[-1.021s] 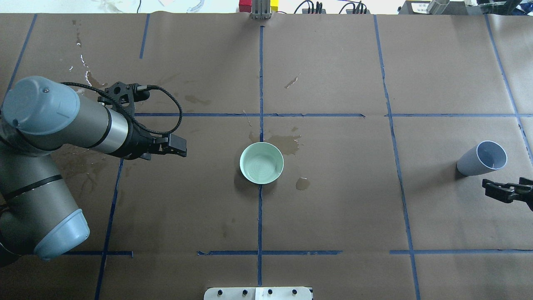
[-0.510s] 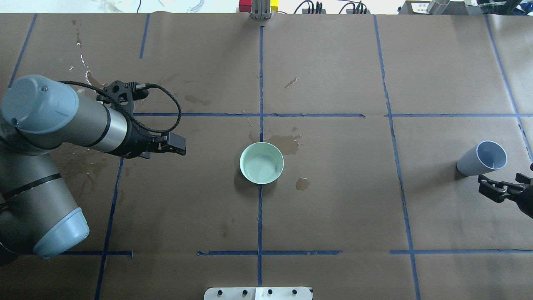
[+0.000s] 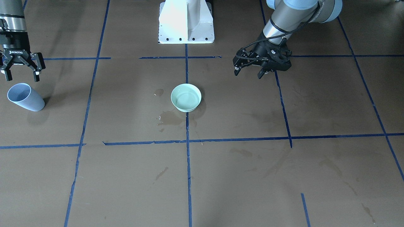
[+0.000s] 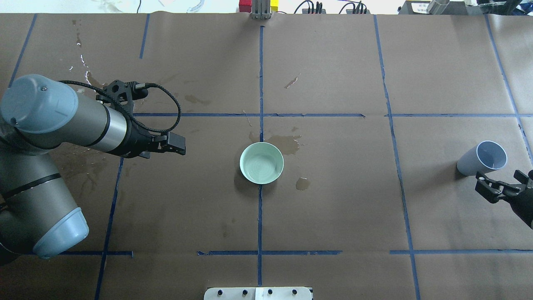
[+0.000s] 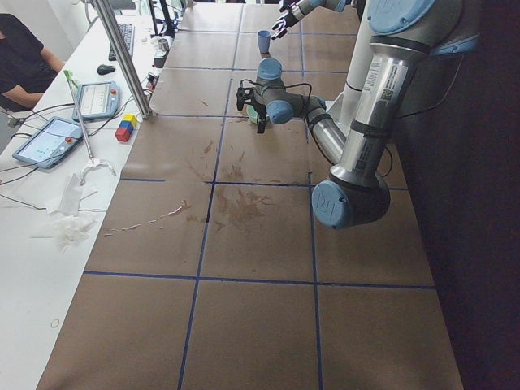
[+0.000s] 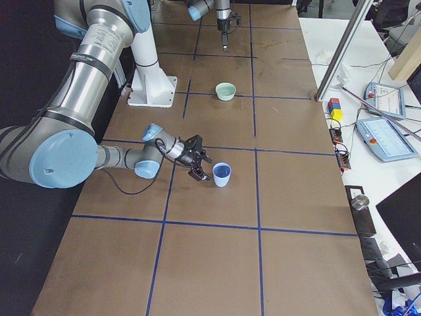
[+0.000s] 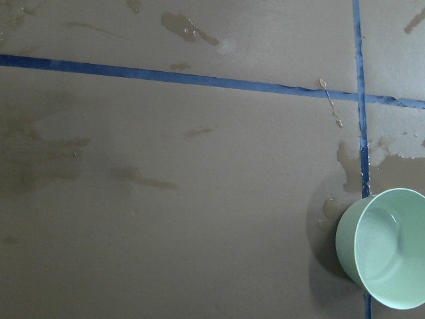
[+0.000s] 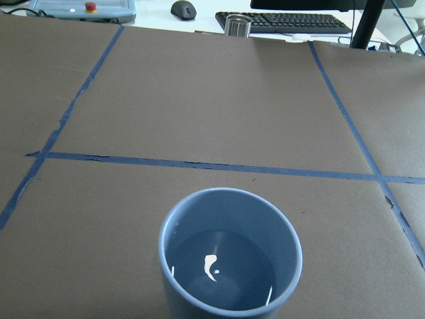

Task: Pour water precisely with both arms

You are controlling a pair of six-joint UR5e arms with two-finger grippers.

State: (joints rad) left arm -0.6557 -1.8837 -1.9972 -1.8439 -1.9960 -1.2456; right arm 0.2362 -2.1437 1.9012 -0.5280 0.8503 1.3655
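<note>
Brown paper, marked into squares by blue tape [image 4: 260,75] and blotched with damp stains [image 4: 287,143], covers the table [image 4: 333,208]. In the overhead view a pale green bowl [image 4: 261,163] sits at the centre. A blue-grey cup [image 4: 482,158] stands upright well out at 3 o'clock from it.

The water [image 8: 222,269] lies low in the cup, glinting in the right wrist view. A faint pool seems to lie in the bowl too.

The right gripper [image 4: 501,182] sits just beside the cup at its 5 o'clock, jaws spread and empty, not touching it. The left gripper [image 3: 248,73] hangs over the table at 9 o'clock from the bowl, well apart from it, its jaws also apart and holding nothing.

The cup looks thin-walled, smooth and light, likely plastic, so most of its weight should be the water, which will shift as it tips. A hold across the middle of the wall, below the rim, seems best. A hard squeeze might flex it, and a wet wall could slip.
</note>
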